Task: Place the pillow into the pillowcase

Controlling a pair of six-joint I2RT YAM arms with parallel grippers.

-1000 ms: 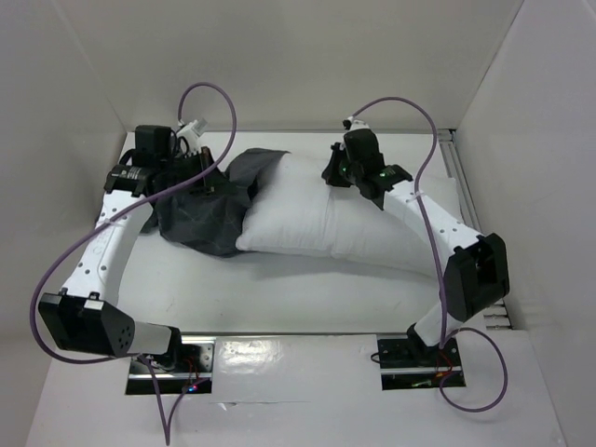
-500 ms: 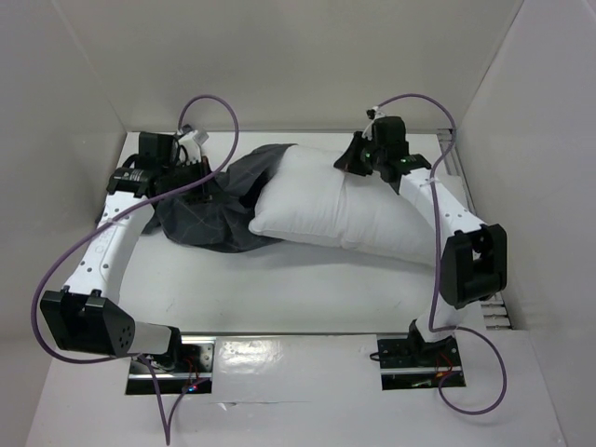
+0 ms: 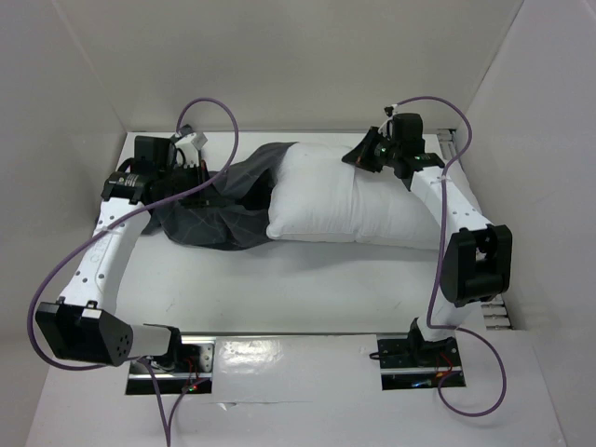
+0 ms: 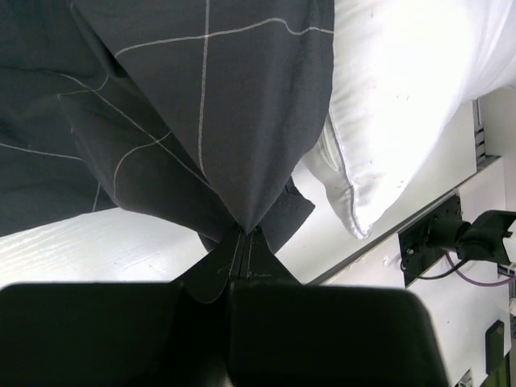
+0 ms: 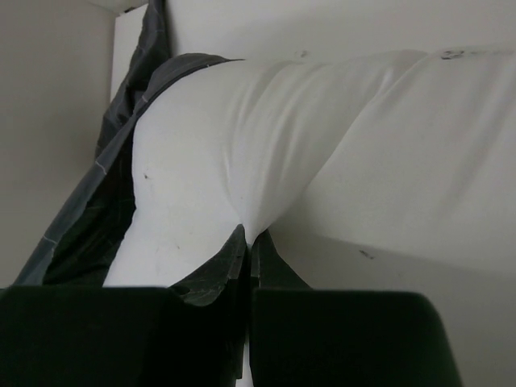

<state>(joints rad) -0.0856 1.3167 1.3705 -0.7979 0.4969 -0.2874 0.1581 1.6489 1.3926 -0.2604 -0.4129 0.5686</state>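
The white pillow point(image 3: 345, 200) lies across the back middle of the table, its left end against the dark grey checked pillowcase point(image 3: 219, 209). My right gripper point(image 3: 365, 156) sits at the pillow's far top edge, shut on a pinch of the pillow point(image 5: 242, 153) fabric that rises in a fold from my right gripper point(image 5: 250, 234). My left gripper point(image 3: 207, 182) is shut on the pillowcase point(image 4: 210, 105), whose cloth fans out from my left gripper point(image 4: 244, 232). The pillow point(image 4: 395, 97) corner shows beside it there. The pillowcase point(image 5: 121, 177) edge wraps the pillow's far end in the right wrist view.
White enclosure walls point(image 3: 307, 56) close in the back and both sides. A metal rail point(image 3: 461, 177) runs along the table's right edge. Purple cables point(image 3: 209, 102) loop above both wrists. The arm bases point(image 3: 414, 358) sit at the near edge.
My right gripper has pulled the pillow to the right and toward the back wall. The pillowcase has stretched a little rightward with it; my left gripper has barely moved.
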